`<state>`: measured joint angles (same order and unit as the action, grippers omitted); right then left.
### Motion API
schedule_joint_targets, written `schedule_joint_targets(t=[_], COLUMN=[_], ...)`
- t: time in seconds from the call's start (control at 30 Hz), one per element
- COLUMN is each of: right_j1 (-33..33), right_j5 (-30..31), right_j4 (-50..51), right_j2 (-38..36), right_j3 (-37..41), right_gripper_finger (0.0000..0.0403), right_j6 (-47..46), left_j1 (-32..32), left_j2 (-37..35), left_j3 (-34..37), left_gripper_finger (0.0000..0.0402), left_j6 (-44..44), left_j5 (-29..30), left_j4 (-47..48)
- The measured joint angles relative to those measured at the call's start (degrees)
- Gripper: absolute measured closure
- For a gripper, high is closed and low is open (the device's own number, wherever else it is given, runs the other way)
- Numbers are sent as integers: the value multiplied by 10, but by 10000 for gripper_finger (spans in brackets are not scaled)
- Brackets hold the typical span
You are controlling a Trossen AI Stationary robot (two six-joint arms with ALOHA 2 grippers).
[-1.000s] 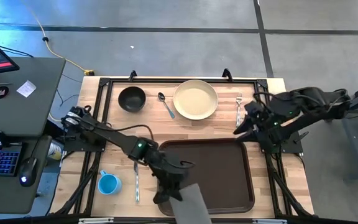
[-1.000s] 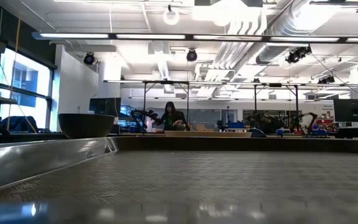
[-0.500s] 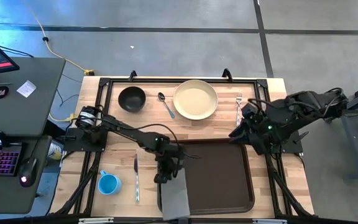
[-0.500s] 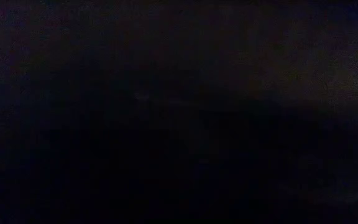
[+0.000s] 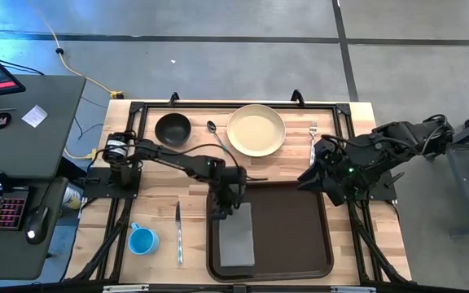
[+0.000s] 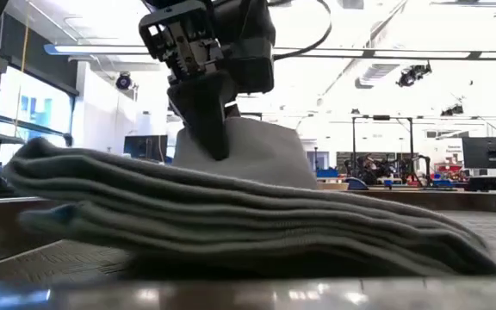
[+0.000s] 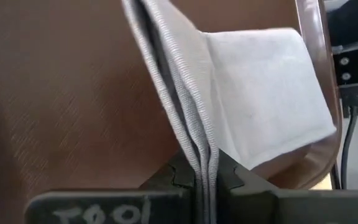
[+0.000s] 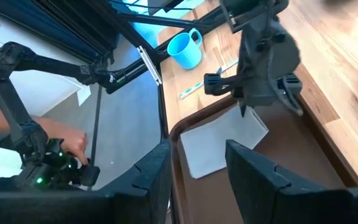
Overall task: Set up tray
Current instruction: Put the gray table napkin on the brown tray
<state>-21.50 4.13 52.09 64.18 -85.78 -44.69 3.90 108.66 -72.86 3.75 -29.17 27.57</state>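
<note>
While the tray [image 5: 300, 236] lay along the bench's [image 5: 365, 122] near edge, long axis running left to right, the grey napkin [image 5: 236, 236] sat on its left end, long side pointing from the near rim toward the plate [image 5: 256, 130]. Directly over the napkin's far edge hung the left claw [image 5: 221, 213], clamped on the folded cloth, so release looked like the coming step. Farther off, the right claw [image 5: 312, 175] waited by the tray's far right corner, its fingers apart and empty. A second earlier the napkin had hung over the tray's near rim; it had since been drawn fully inside.
</note>
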Motion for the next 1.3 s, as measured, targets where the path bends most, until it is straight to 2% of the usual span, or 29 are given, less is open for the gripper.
schedule_joint_targets(t=[0.2, 0.47, 0.63, 0.83, 0.93, 1.3], right_j1=[0, 1, 1, 1, 1, 1], right_j5=[0, 0, 0, 0, -2, -9], right_j4=[11, 20, 21, 21, 21, 22], right_j2=[0, 0, 0, 0, 0, 0], right_j3=[0, 0, 0, 0, 0, 0], right_gripper_finger=[263, 263, 263, 263, 263, 263], right_j6=[7, 23, 27, 27, 29, 38], left_j1=[3, 2, 2, 2, 2, 2], left_j2=[0, 0, 0, 0, 0, 0], left_j3=[0, 0, 0, 0, 0, 0], left_gripper_finger=[369, 331, 347, 353, 331, 210], left_j6=[-47, -69, -72, -81, -85, -74], left_j5=[-5, 53, 57, 106, 111, 113], left_j4=[19, 52, 52, 53, 54, 54])
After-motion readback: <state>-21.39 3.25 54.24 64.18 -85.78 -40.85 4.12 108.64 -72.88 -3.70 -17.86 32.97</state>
